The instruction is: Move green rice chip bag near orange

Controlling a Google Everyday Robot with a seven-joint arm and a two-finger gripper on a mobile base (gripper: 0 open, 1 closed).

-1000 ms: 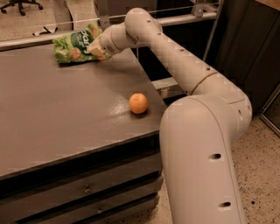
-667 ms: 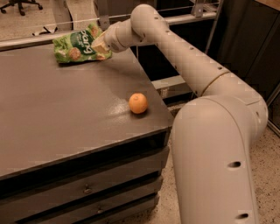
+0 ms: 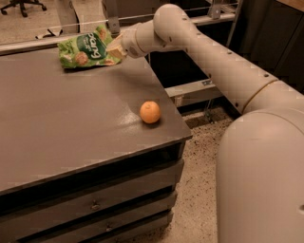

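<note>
The green rice chip bag point(image 3: 87, 48) is a crinkled bright green pouch with a dark oval logo, at the far edge of the grey table point(image 3: 57, 123). My gripper point(image 3: 114, 49) is at the bag's right end and is opening; the bag lies on the table. The orange point(image 3: 150, 112) is small and round and sits near the table's right front corner, well apart from the bag.
The table's right edge drops to a speckled floor point(image 3: 199, 166). Drawers point(image 3: 95, 204) are under the table front. A metal rail and frame point(image 3: 199, 88) stand behind and to the right. An office chair base point(image 3: 23, 4) is at the far left.
My arm has shifted a little and the gripper has started to open at the bag's right end. The orange has not moved.
</note>
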